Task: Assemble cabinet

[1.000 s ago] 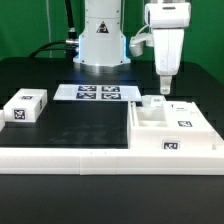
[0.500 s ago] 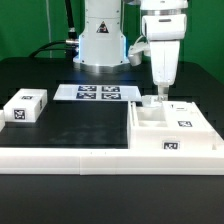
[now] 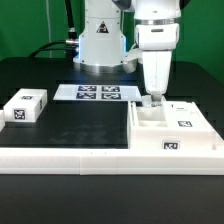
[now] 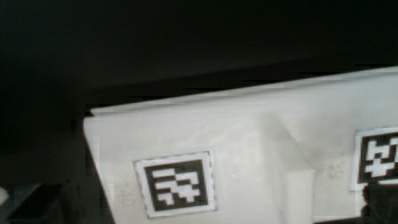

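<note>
The cabinet (image 3: 176, 127) is the big white tagged box on the exterior view's right, lying open side up with inner walls showing. My gripper (image 3: 153, 98) hangs straight down over a small white part just behind the cabinet, fingertips at the rim, holding nothing. The wrist view shows a white part (image 4: 249, 130) close up, with one tag (image 4: 175, 184) and part of a second (image 4: 379, 158). No finger shows between them, only dark bits at the lower corners, so the jaws stand apart. A small white tagged block (image 3: 25, 106) lies apart on the exterior view's left.
The marker board (image 3: 95, 93) lies flat behind the black mat (image 3: 80, 125). A long low white rail (image 3: 100, 157) runs along the front edge. The robot's base (image 3: 100, 40) stands at the back.
The gripper has moved toward the exterior view's left and come down, from above the cabinet's far side to the small white part just behind it. Nothing else has moved.
</note>
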### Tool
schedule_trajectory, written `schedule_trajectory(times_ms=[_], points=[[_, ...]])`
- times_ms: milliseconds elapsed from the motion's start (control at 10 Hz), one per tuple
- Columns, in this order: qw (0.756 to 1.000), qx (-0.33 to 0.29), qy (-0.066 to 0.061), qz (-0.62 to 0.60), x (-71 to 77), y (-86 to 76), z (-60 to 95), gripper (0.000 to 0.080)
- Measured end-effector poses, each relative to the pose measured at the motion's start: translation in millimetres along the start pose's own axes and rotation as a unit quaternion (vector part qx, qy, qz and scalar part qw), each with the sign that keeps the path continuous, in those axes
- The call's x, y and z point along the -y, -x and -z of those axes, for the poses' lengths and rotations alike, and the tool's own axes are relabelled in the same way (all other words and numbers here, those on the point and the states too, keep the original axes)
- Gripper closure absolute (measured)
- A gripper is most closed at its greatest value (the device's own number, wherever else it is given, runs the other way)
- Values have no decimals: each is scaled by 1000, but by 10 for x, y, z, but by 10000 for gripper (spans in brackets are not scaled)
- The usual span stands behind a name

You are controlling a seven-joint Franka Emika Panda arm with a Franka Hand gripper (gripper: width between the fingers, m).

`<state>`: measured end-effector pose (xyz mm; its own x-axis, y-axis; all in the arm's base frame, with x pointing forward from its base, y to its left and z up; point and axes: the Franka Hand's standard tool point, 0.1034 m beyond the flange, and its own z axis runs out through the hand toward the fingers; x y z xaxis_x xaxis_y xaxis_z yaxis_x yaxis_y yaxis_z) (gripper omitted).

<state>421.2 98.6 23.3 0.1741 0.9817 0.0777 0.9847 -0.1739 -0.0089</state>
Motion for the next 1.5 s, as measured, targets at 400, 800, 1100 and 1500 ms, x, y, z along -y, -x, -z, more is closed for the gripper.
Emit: schedule_trajectory(times_ms=[400, 800, 1100, 1500], points=[[1000, 0, -3, -1, 16, 2, -21, 474], [1000, 0, -4, -1, 26, 2, -37, 732], [1000, 0, -4, -1, 26, 2, -37, 732], [1000, 11, -7, 2, 2, 18, 110, 732]])
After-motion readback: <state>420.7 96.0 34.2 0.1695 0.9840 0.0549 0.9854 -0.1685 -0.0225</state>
